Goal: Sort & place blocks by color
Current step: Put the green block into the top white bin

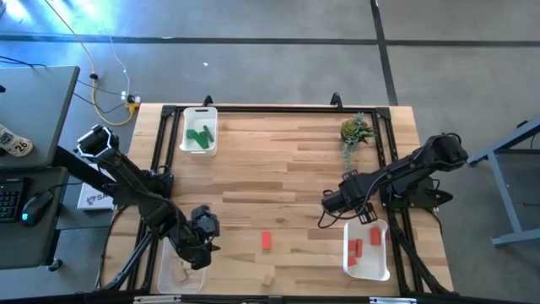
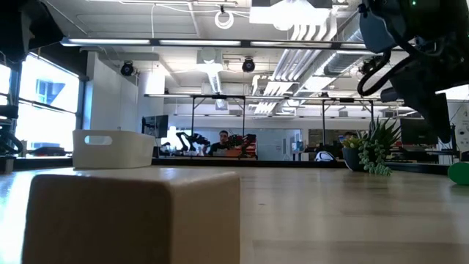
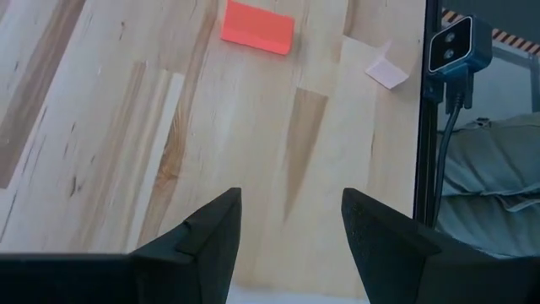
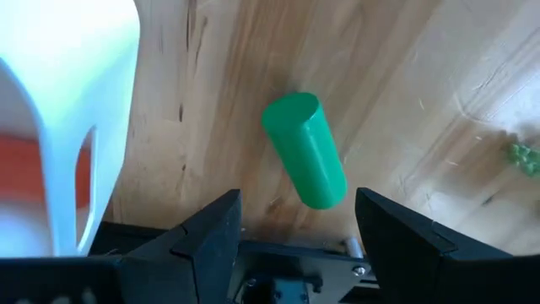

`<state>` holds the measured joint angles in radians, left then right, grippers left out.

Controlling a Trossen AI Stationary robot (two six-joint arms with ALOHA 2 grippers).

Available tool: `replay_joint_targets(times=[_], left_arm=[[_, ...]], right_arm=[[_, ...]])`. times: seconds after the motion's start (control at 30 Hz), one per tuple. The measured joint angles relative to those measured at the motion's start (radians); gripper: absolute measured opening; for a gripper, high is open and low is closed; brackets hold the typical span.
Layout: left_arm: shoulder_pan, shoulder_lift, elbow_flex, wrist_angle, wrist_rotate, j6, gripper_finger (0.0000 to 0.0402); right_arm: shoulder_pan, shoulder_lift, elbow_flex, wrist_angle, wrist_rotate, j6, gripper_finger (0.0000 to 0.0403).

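A red block and a tan block lie flat on the table near its front edge. My left gripper hangs open above bare wood, left of the red block and short of it. My right gripper is open and points down. A green cylinder block lies on its side on the table just ahead of the right fingertips, untouched. Green blocks lie in the far-left tray. Red blocks lie in the near-right tray.
A third, clear tray with tan blocks sits at the near left, under my left arm. A small potted plant stands at the far right. A black frame runs along the table's edges. The table's middle is bare wood.
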<state>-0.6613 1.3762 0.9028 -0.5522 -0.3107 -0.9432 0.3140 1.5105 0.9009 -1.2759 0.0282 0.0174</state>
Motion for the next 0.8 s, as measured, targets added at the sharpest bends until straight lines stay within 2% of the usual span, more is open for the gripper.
replay_joint_targets(times=[0.23,0.47,0.8], left_arm=[[0.0,0.0,0.0,0.0,-0.015,0.013,0.0193],[0.0,0.0,0.0,0.0,-0.015,0.013,0.0193],[0.0,0.0,0.0,-0.004,-0.015,0.034,0.0193]], right_arm=[[-0.045,0.021,0.0,0.062,-0.016,-0.043,0.022],[-0.108,0.128,0.0,0.073,-0.046,-0.097,0.022],[-0.111,0.236,0.0,0.08,-0.061,-0.134,0.022]])
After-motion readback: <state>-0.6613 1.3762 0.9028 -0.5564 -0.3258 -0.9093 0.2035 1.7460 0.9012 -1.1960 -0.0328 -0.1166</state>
